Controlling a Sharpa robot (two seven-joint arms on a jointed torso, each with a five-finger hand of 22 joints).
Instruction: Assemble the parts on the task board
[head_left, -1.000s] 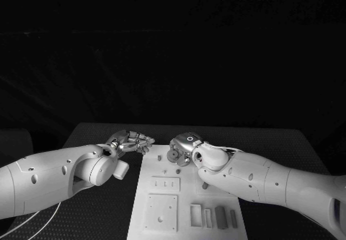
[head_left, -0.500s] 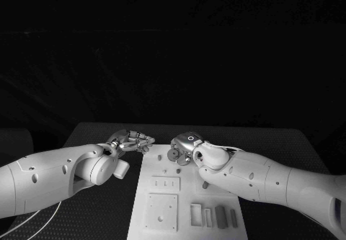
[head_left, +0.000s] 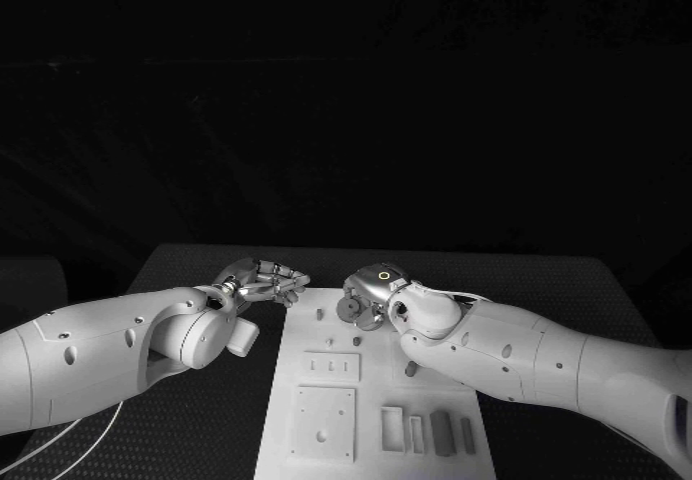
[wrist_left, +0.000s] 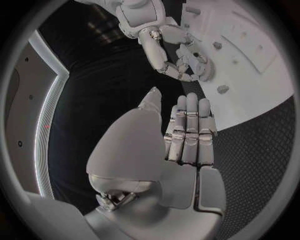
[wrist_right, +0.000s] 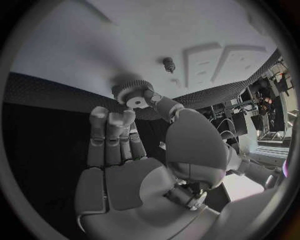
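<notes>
The black worktop (head_left: 188, 420) with a finely dotted, matte surface fills the lower half of the head view, its far edge fading into darkness and its near corners cut off by the frame.

The left arm, a smooth white shell (head_left: 87, 360), enters from the lower left; the right arm of the same white shell (head_left: 548, 365) enters from the lower right and hides part of the board's right side.

The flat white rectangular task board (head_left: 310, 335) lies at lower centre, its near end cut off at the bottom edge. It carries raised square plates, a row of narrow slots and a few small pegs; several small grey block-shaped parts (head_left: 441, 434) stand at its lower right.

The silver, segmented left hand (head_left: 263, 282) sits left of centre, just off the board's far left corner. In the left wrist view its fingers (wrist_left: 187, 132) lie straight and close together, the thumb apart, with nothing between them.

The silver right hand (head_left: 368, 295) sits at centre over the board's far end. In the right wrist view its thumb and fingers (wrist_right: 119, 120) pinch a small round grey gear with a toothed rim and pale hub (wrist_right: 132, 93), at the upper middle of that view, close to the board's edge; whether the gear touches the board cannot be told.
</notes>
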